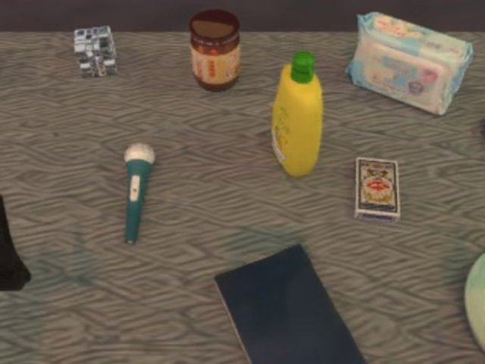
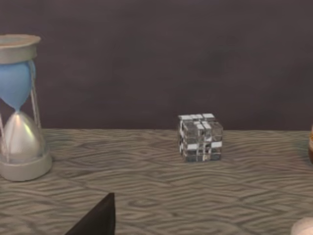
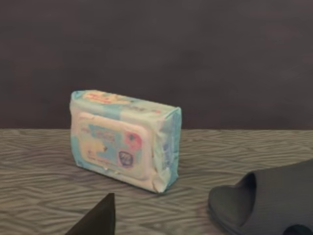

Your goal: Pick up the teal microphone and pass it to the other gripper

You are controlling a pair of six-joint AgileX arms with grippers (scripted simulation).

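- The teal microphone [image 1: 136, 193] lies flat on the left part of the grey, wavy-grained desk [image 1: 212, 205], its round white head at the far end and its tapering handle pointing near.
- The left arm [image 1: 10, 254] is a black shape at the left edge; I cannot tell how its fingers stand.
- A smooth yellow bottle [image 1: 297, 121] lies to the right, well apart from the microphone.
- A mirrored cube [image 2: 200, 137] sits at the far left.
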